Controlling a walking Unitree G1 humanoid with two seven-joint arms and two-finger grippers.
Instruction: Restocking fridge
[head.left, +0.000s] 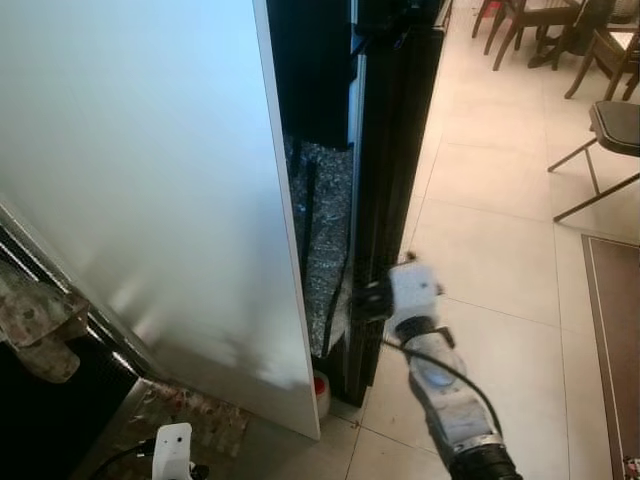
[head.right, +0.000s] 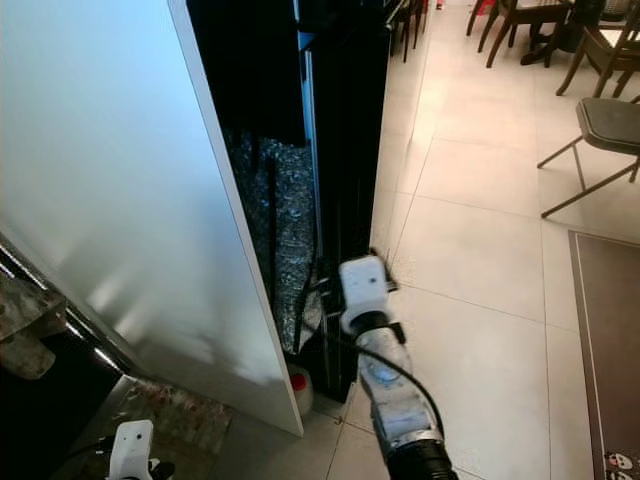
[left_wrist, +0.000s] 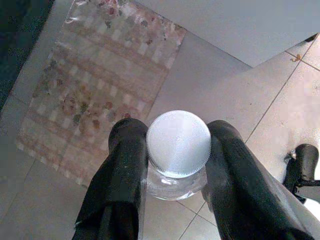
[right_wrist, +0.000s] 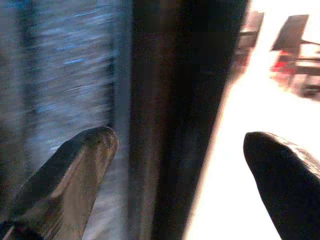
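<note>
Fridge (head.left: 395, 150) is the landmark: tall, black, its white door (head.left: 140, 180) swung open twd the robot's left, w/ a dark gap between door edge and the black body.

R gripper (right_wrist: 180, 165) is up at the fridge's front edge, low down, near the bottom of the gap. Its jaws stand wide apart w/ nothing between them; in the R wrist view one finger (right_wrist: 75, 170) sits in front of the bluish, silvery wrap in the gap, the other on the bright floor side, and the black fridge edge runs between the two. That view is blurred, so can't tell if either finger touches the fridge. R arm (head.left: 450, 400) reaches fwd from the lower edge of the head view, white wrist housing just beside the fridge's black side.

L gripper (left_wrist: 177, 165) is low, on the door's near side, well away from the fridge opening. Jaws are closed on a clear bottle (left_wrist: 175, 182) w/ a white ribbed cap (left_wrist: 178, 142), one black finger pressed to each side just under the cap. The bottle hangs above the floor (left_wrist: 210, 90), beside a patterned rug (left_wrist: 90, 85) that lies at the foot of the door.

A small red-topped item (head.left: 320, 388) sits on the floor at the fridge's base, in the gap behind the door's lower corner.

Beyond the fridge, pale tile floor, w/ chairs (head.left: 605, 130) to the R and further back.
</note>
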